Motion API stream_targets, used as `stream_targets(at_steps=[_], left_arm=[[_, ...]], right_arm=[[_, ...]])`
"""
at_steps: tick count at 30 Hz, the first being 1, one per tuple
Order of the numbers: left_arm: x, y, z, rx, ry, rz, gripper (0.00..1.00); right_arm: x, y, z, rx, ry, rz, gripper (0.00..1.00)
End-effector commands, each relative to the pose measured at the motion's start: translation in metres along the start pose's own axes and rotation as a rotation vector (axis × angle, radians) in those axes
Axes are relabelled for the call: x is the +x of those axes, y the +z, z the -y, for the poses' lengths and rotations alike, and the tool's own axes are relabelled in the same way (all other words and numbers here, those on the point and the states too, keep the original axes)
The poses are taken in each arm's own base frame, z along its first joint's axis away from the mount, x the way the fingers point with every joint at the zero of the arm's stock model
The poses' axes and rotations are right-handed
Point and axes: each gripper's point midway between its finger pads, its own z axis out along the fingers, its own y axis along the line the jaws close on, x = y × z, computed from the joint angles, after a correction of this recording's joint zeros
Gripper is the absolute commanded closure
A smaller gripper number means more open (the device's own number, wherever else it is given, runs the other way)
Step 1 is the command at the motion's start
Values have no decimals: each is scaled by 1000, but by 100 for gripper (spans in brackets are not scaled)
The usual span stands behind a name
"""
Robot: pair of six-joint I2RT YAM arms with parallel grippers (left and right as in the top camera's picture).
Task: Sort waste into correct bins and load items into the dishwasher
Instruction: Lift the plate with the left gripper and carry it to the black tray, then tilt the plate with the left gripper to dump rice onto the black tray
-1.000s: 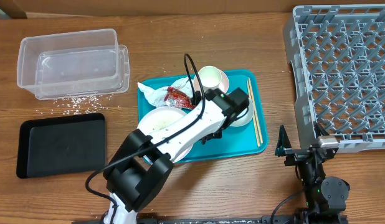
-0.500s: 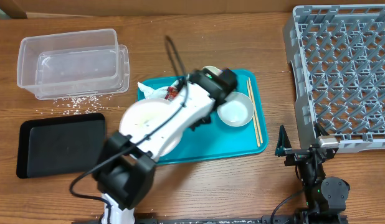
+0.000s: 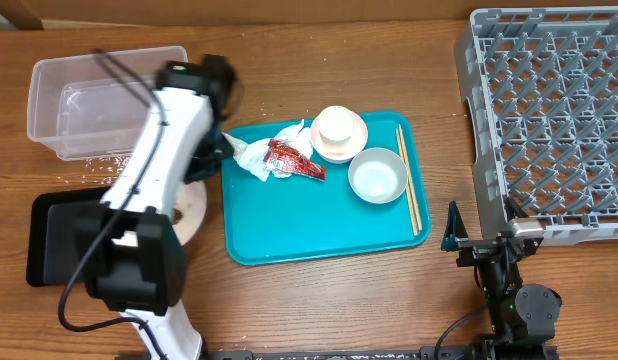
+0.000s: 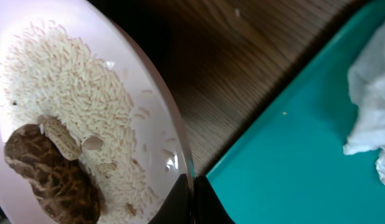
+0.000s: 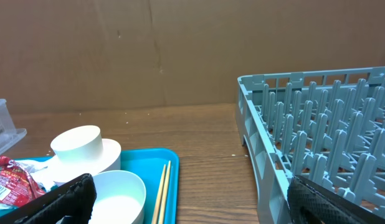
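My left gripper [image 4: 194, 208] is shut on the rim of the white plate [image 4: 152, 118], which carries rice grains [image 4: 68, 81] and a brown food scrap [image 4: 49, 180]. From overhead the plate [image 3: 193, 214] sits half hidden under the left arm, just left of the teal tray [image 3: 289, 235], between the black tray [image 3: 89, 235] and the teal tray. On the teal tray lie a napkin [image 3: 257, 155], red wrapper [image 3: 294, 160], cup [image 3: 337, 125] on its saucer [image 3: 356, 143], bowl [image 3: 378, 176] and chopsticks [image 3: 408, 180]. The right gripper [image 5: 192, 199] is open and holds nothing.
The grey dish rack [image 3: 554, 110] fills the right side, close beside the right gripper [image 3: 484, 238]. Loose rice [image 3: 119, 165] is scattered on the wood in front of the clear tub. A brown board backs the table.
The left arm has swung left, carrying the plate off the teal tray to the gap between teal tray and black tray. The bowl and saucer are now uncovered. The right arm is still.
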Motion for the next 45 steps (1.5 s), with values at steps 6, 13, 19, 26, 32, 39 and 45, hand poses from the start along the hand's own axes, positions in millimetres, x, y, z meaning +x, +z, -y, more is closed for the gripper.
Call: stream_targets(at_steps=[6, 13, 19, 26, 32, 39, 45], left_arm=[[-24, -9, -22, 324, -11, -173, 96], [-37, -12, -37, 533, -31, -249, 96], [-55, -25, -58, 806, -72, -282, 96], [-64, -39, -82, 1004, -100, -272, 96], [-66, -66, -99, 1229, -156, -281, 96], [-75, -68, -132, 1307, -244, -236, 96], [-79, -79, -132, 1394, -222, -186, 96]], right_arm=[[2, 0, 1, 5, 1, 2, 0], [2, 0, 1, 5, 1, 2, 0], [2, 0, 1, 5, 1, 2, 0], [2, 0, 1, 5, 1, 2, 0], [2, 0, 1, 5, 1, 2, 0], [2, 0, 1, 5, 1, 2, 0], [2, 0, 1, 5, 1, 2, 0]])
